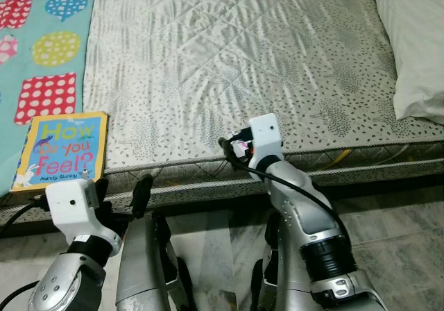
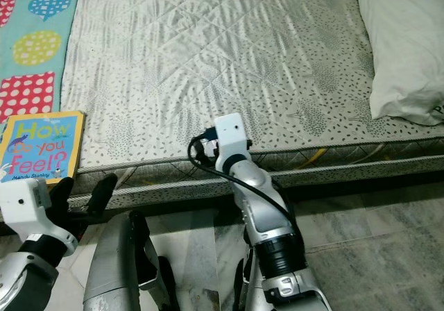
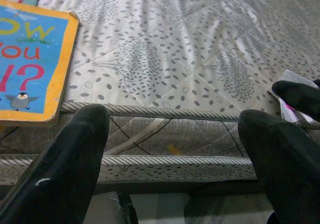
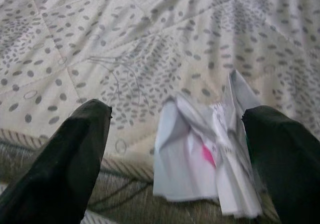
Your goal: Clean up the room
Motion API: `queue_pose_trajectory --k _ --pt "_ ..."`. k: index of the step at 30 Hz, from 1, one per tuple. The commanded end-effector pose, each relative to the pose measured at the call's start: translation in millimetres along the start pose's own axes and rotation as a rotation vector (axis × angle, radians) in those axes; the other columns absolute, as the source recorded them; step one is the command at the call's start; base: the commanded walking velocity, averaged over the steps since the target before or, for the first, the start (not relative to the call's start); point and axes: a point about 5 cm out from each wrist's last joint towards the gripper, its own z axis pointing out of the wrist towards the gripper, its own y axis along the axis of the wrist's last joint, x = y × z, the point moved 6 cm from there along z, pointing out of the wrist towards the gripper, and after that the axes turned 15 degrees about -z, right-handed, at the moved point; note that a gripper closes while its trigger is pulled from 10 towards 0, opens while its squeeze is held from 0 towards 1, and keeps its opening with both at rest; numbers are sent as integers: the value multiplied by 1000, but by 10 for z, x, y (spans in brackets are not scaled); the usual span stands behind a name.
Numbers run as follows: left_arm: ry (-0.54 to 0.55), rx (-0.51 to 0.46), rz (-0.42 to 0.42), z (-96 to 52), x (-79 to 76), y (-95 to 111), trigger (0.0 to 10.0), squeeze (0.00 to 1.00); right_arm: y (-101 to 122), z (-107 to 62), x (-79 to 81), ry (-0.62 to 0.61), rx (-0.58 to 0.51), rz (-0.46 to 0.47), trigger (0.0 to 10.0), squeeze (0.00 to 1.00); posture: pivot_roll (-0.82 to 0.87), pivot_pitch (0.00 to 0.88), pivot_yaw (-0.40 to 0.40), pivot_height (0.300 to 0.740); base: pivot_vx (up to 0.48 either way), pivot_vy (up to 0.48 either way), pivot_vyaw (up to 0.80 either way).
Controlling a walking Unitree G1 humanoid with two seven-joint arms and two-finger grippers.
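My right gripper (image 4: 175, 159), fingers wide, straddles crumpled white paper scrap (image 4: 205, 159) on grey quilted mattress (image 1: 229, 61) edge, ungrasped. Left gripper (image 3: 172, 149) wide, empty, near colourful board book (image 1: 61, 150). Cleanup barely started.

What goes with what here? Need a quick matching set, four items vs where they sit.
Items:
1. book
2. pillow
3. crumpled paper
4. patterned blanket

Places:
A. between the open fingers of the right end effector
B. far right of the mattress
C. mattress edge, ahead of the left end effector
D. spread over the mattress's left side

Pairs: 1-C, 2-B, 3-A, 4-D
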Motion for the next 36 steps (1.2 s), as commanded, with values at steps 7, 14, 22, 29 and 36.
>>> queue_pose_trajectory --k 7,14,22,29,36 --pt "24 3 -6 -59 -6 -32 10000 0 92 166 68 -63 -14 -60 10000 0 93 326 -50 531 0 0 0" --pt "32 -1 -11 -77 -7 -39 10000 0 63 276 -21 -104 13 -179 10000 0 91 326 -67 531 0 0 0" --pt "39 -5 -17 -84 -16 -56 10000 0 28 373 -227 -132 48 -256 9608 0 98 318 -79 531 0 0 0" --pt "46 -11 -17 -88 1 -48 10000 0 -135 370 -328 -117 103 -194 0 0 90 321 -86 531 0 0 0" --pt "51 -12 -17 -87 17 -49 10000 0 -265 322 -368 -95 133 -117 0 0 85 327 -85 531 0 0 0"
